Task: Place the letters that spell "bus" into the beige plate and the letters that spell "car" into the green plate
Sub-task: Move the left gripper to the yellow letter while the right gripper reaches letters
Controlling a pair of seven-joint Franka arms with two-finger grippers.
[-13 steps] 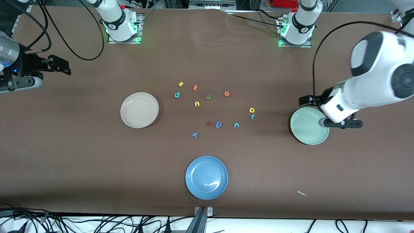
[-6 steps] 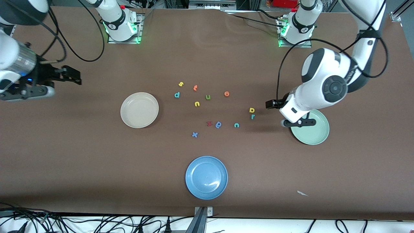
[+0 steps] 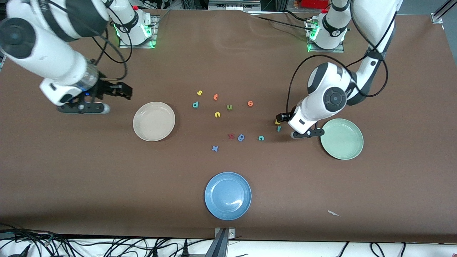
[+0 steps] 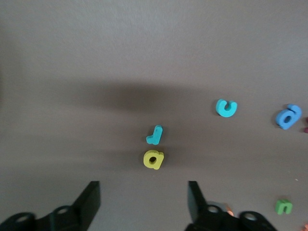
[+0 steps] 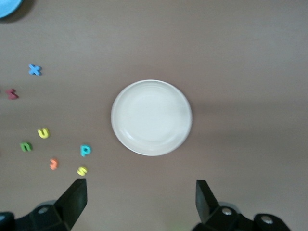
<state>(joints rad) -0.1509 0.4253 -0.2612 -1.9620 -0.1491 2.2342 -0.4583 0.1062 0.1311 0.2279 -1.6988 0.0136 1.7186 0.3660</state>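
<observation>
Left gripper hovers spread and empty above the a, r close beside it, so closing might nudge both; right gripper waits wide, empty, by the beige plate.

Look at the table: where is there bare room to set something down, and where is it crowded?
Bare brown table lies between the beige plate and the blue plate, and between the blue plate and the green plate. Crowded: the scattered foam letters mid-table, from the yellow s to the blue x, and by the left gripper over the yellow a.
</observation>
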